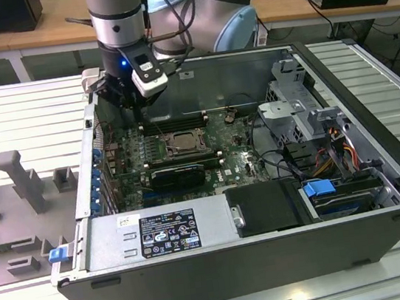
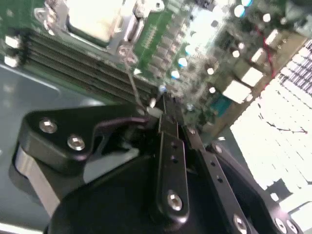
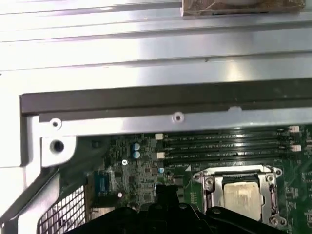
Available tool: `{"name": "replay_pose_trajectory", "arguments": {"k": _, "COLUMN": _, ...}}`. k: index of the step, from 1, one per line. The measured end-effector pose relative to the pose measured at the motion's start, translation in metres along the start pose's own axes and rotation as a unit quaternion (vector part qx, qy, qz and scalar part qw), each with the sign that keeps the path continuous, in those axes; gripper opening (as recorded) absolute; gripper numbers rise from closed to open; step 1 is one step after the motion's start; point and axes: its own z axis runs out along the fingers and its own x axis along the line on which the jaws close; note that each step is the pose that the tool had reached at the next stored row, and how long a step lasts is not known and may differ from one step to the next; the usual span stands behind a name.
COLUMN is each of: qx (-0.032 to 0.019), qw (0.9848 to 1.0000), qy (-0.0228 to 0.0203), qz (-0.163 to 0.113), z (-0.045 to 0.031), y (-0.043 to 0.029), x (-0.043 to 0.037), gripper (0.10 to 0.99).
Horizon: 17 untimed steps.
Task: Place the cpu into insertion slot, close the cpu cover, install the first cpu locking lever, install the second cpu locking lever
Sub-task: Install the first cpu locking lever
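Note:
The cpu lies pale and silvery in the insertion slot on the green board. The cpu cover lies flat around it as a metal frame, and the chip shows through the cutout. A thin wire locking lever runs from the socket corner toward my fingertips. My gripper is shut, its tips pressed together right beside the lever's free end; whether they touch it I cannot tell. In the exterior view the gripper hangs over the board to the left of the socket. The black tips show beside the socket in the first wrist view.
Long black memory slots run along the socket's far side, close to the case wall. A black expansion card sits in front of the socket. The power supply and drive cage stand inside the case. A grey fixture stands outside it.

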Motion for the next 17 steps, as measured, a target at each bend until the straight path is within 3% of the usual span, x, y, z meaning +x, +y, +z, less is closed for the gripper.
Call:
{"name": "replay_pose_trajectory", "arguments": {"k": 3, "qx": 0.0, "qw": 1.0, "qy": 0.0, "qz": 0.0, "z": 0.0008, "y": 0.003, "x": -0.0176, "gripper": 0.106}}
{"name": "replay_pose_trajectory", "arguments": {"k": 4, "qx": 0.0, "qw": 1.0, "qy": 0.0001, "qz": 0.0, "z": 0.0015, "y": 0.0037, "x": -0.0307, "gripper": 0.106}}
{"name": "replay_pose_trajectory", "arguments": {"k": 6, "qx": 0.0, "qw": 1.0, "qy": 0.0006, "qz": 0.0, "z": 0.0023, "y": 0.0044, "x": -0.0422, "gripper": 0.106}}
{"name": "replay_pose_trajectory", "arguments": {"k": 12, "qx": 0.0001, "qw": 1.0, "qy": 0.0006, "qz": 0.0, "z": 0.0035, "y": 0.0046, "x": -0.0471, "gripper": 0.106}}
{"name": "replay_pose_trajectory", "arguments": {"k": 17, "qx": 0.0, "qw": 1.0, "qy": 0.0007, "qz": -0.001, "z": 0.005, "y": 0.0052, "x": -0.0586, "gripper": 0.106}}
